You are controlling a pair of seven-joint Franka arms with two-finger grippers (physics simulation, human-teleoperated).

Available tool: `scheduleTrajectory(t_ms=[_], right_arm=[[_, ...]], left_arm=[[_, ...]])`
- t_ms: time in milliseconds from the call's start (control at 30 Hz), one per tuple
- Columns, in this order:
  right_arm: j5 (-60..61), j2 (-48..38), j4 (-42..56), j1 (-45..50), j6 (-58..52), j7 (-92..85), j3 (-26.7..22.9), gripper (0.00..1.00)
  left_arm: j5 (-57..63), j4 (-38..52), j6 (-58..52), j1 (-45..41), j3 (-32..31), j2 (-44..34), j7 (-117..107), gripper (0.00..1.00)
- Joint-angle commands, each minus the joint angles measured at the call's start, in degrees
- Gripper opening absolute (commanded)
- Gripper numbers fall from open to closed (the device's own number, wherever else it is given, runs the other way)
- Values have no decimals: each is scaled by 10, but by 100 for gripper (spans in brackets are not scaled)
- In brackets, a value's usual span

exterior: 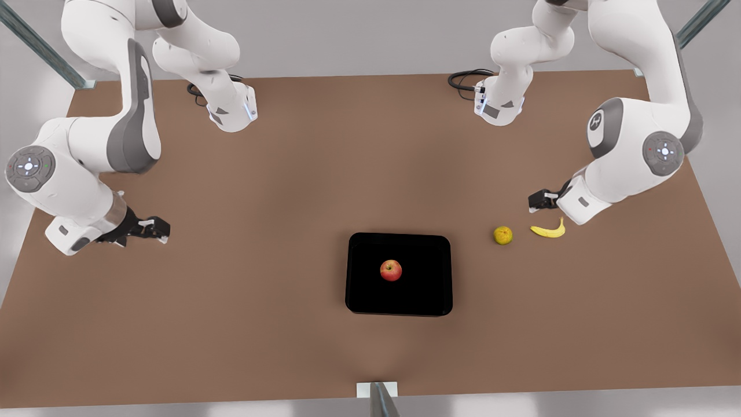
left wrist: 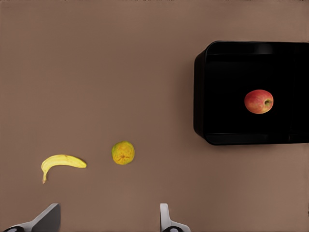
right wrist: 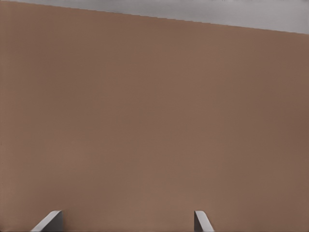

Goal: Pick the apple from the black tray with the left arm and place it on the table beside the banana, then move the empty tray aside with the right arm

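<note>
Apple in the tray, both grippers spread and holding nothing.

I see the red apple (exterior: pixel 391 270), yellow-tinged near its stem, sitting mid black tray (exterior: pixel 359 289) on the brown table (exterior: pixel 231 324). Right of the tray lies a yellow-green round fruit (exterior: pixel 503 235), then the banana (exterior: pixel 549 230). My left gripper (exterior: pixel 537 200) hovers just beyond the banana, fingers (left wrist: pixel 166 220) apart. The right gripper (exterior: pixel 155 230) waits far left, released, over bare table.
</note>
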Motion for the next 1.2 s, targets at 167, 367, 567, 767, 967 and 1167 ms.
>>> scheduleTrajectory(t_ms=[167, 367, 567, 767, 967, 1167], right_arm=[[-9, -4, 1, 26, -7, 13, 0, 100], [-14, -3, 5, 33, -7, 12, -1, 100], [-14, -3, 5, 33, -7, 12, -1, 100], [-14, 0, 8, 33, -7, 11, -1, 100], [-14, 0, 8, 33, -7, 11, -2, 100], [-14, 0, 8, 33, -7, 11, -2, 100]], left_arm=[[76, 196, 32, -279, 0, 186, -383, 100], [152, 361, 146, -388, 12, 415, -619, 100], [173, 233, 245, -377, 19, 422, -617, 100], [199, 267, 260, -368, 20, 433, -613, 100], [238, 262, 279, -371, 29, 471, -603, 100], [240, 265, 308, -370, 35, 485, -604, 100]])
